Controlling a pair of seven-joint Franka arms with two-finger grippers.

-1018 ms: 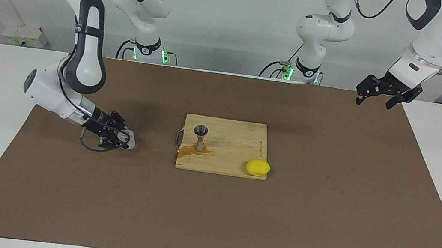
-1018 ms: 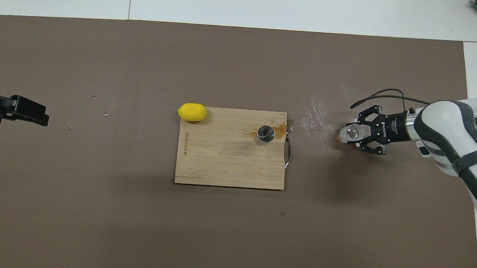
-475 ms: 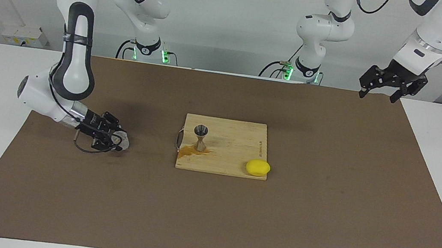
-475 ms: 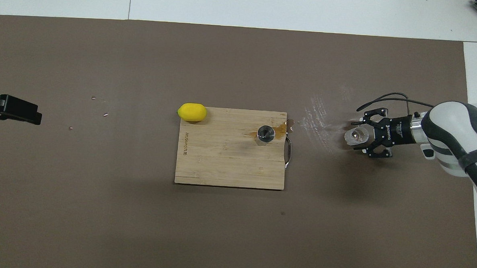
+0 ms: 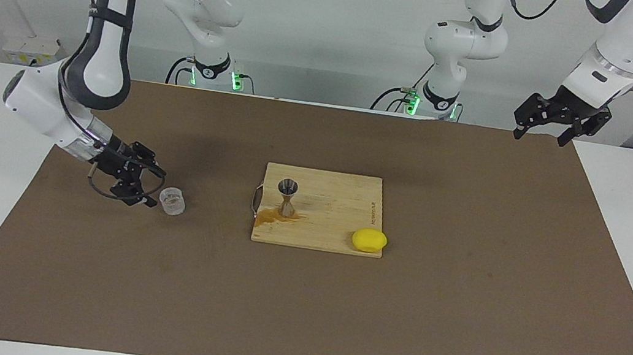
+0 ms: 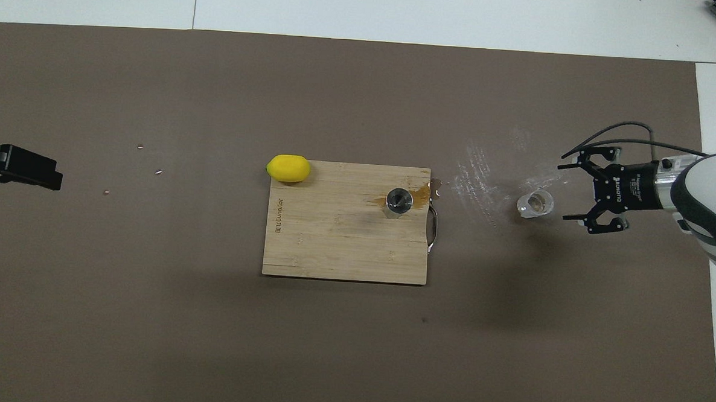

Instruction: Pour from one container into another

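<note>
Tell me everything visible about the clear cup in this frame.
The clear cup is small, short, cylindrical and see-through, glass or plastic by its look. It stands upright on the brown mat, toward the right arm's end of the table, apart from the cutting board. What is in it cannot be told. Nothing touches it: the right end effector is open beside it, with a gap between them in the overhead view.

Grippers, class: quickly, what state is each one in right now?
Right gripper: open, holding nothing, beside the clear cup on the mat.
Left gripper: open, empty, waiting above the mat's edge.
</note>
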